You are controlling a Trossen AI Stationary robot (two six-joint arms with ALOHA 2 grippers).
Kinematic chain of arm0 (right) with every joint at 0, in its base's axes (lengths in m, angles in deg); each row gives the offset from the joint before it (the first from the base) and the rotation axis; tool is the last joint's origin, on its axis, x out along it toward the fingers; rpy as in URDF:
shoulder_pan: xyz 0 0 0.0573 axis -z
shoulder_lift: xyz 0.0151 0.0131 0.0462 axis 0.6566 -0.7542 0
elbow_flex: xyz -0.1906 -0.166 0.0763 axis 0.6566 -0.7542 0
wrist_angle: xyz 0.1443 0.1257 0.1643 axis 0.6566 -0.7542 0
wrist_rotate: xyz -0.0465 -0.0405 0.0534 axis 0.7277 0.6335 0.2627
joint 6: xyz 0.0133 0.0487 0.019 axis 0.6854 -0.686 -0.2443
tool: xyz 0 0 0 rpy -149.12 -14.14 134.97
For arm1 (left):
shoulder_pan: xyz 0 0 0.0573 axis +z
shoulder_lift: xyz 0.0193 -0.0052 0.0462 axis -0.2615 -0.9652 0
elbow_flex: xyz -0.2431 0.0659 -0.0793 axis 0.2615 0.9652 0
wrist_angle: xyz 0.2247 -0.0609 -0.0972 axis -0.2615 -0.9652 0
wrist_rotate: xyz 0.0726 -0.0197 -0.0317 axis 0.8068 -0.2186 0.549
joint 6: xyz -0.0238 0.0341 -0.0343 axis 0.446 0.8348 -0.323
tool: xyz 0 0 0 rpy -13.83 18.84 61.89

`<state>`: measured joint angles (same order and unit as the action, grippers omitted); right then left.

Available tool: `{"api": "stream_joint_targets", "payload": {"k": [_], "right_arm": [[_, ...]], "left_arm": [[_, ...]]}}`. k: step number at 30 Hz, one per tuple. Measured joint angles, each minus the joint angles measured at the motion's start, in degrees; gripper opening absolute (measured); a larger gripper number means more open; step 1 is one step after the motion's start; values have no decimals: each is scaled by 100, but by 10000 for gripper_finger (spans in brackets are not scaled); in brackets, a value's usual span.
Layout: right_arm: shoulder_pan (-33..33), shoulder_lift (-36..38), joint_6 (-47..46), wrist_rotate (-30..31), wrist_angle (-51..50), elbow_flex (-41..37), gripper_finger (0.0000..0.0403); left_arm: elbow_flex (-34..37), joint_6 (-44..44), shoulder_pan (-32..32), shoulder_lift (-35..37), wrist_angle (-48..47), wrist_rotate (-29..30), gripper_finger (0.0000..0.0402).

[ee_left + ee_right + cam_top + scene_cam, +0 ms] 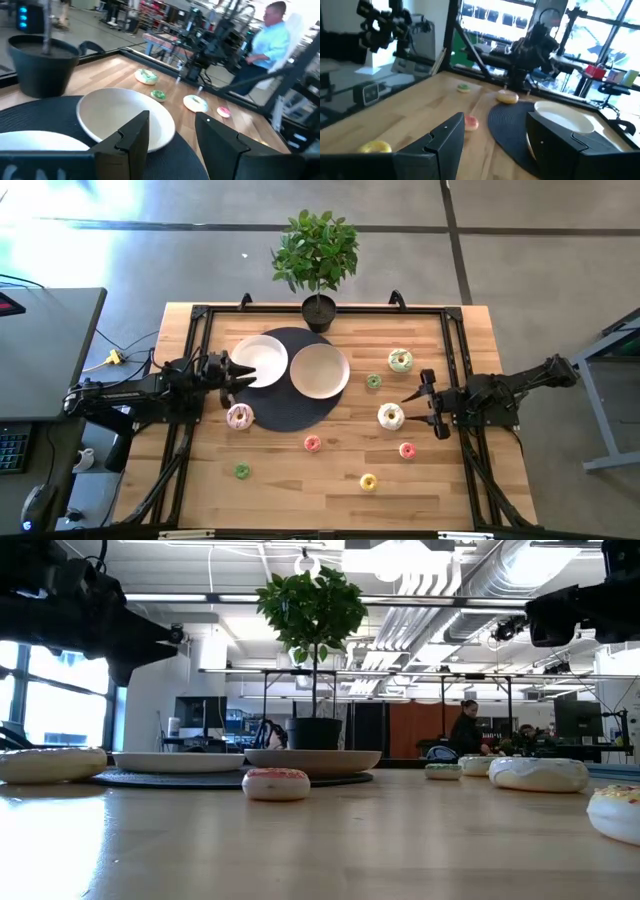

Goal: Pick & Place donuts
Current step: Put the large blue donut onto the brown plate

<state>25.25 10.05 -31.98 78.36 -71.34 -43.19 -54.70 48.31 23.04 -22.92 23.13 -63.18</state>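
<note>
Three larger donuts lie flat on the wooden table: pink-iced (239, 417), white-iced (390, 416) and pale green (400, 360). Tiny rings lie around them: green (373, 381), pink (312, 443), red-pink (407, 450), green (241, 471) and yellow (368, 481). My left gripper (235, 375) is open, raised over the mat's left edge by the left plate, a little beyond the pink donut (507, 97). My right gripper (420, 405) is open, raised just right of the white donut (195, 102). Neither touches anything.
Two white plates (260, 360) (319, 370) sit on a round dark mat (285, 415). A potted plant (318, 310) stands at the table's far edge. Black frame rails run along the table's sides. Bare wood lies along the near edge. People show in the room beyond.
</note>
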Motion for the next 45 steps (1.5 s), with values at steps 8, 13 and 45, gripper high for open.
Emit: {"api": "stream_joint_targets", "payload": {"k": [8, 13, 45], "right_arm": [[2, 0, -191, 1340, 1045, -1, 209], [6, -53, -248, 3283, 805, 0, 209], [2796, -5146, -2624, 2603, -1255, 1360, 208]], "left_arm": [[0, 3, -1, 1, 231, 278, 158], [0, -124, -2, 0, 582, 314, 158], [-90, 27, -1, -7, 2046, -375, 158]]}}
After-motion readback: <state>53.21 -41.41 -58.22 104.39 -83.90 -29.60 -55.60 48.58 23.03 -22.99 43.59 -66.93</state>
